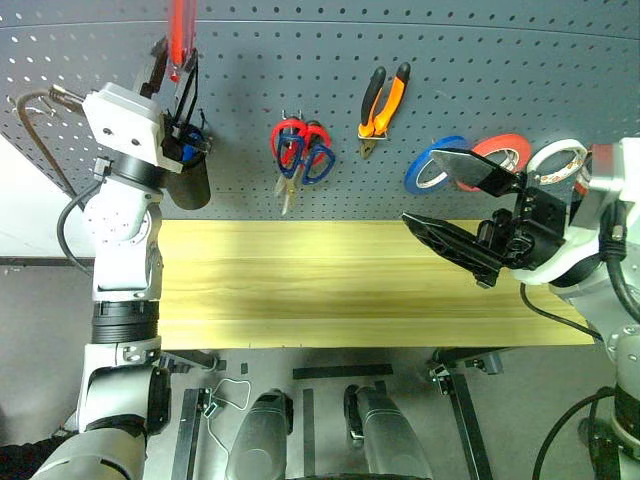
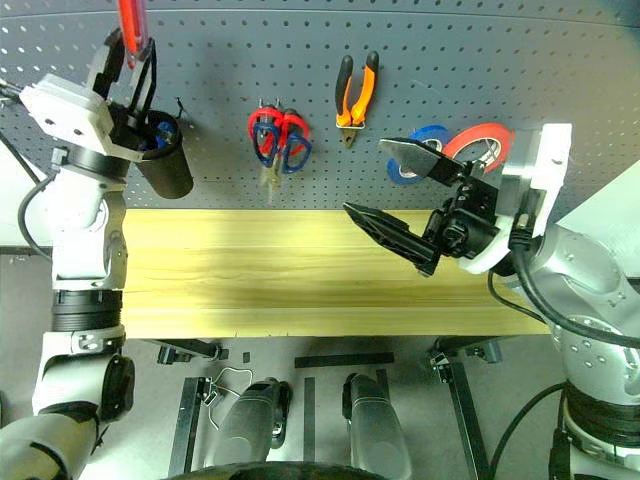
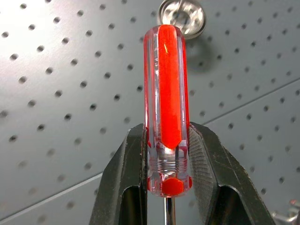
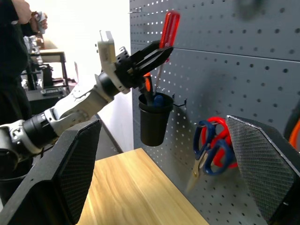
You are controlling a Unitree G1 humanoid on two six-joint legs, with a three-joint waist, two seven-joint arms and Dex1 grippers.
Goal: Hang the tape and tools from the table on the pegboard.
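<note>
My left gripper [image 1: 176, 66] is shut on the small red-handled tool [image 3: 167, 93], held upright against the pegboard [image 1: 300, 55], high at the left. The tool's thin shaft points down at the mouth of a black cup [image 4: 152, 119] hung on the board. Pliers [image 1: 385, 103] with orange-and-black handles hang on a hook, and the blue-handled scissors [image 1: 318, 163] overlap a red-handled pair [image 1: 288, 135]. The red tape [image 1: 507, 150] hangs between a blue roll [image 1: 428, 168] and a white roll [image 1: 556, 158]. My right gripper [image 1: 422, 187] stands open and holds nothing above the table [image 1: 300, 290], in front of the rolls.
The black cup holds other handles, orange and blue. A bent metal hook [image 1: 38, 102] sticks out at the board's far left edge. A round metal hook end [image 3: 182, 16] sits just above the tool's handle. A person [image 4: 14, 28] stands far behind my left arm.
</note>
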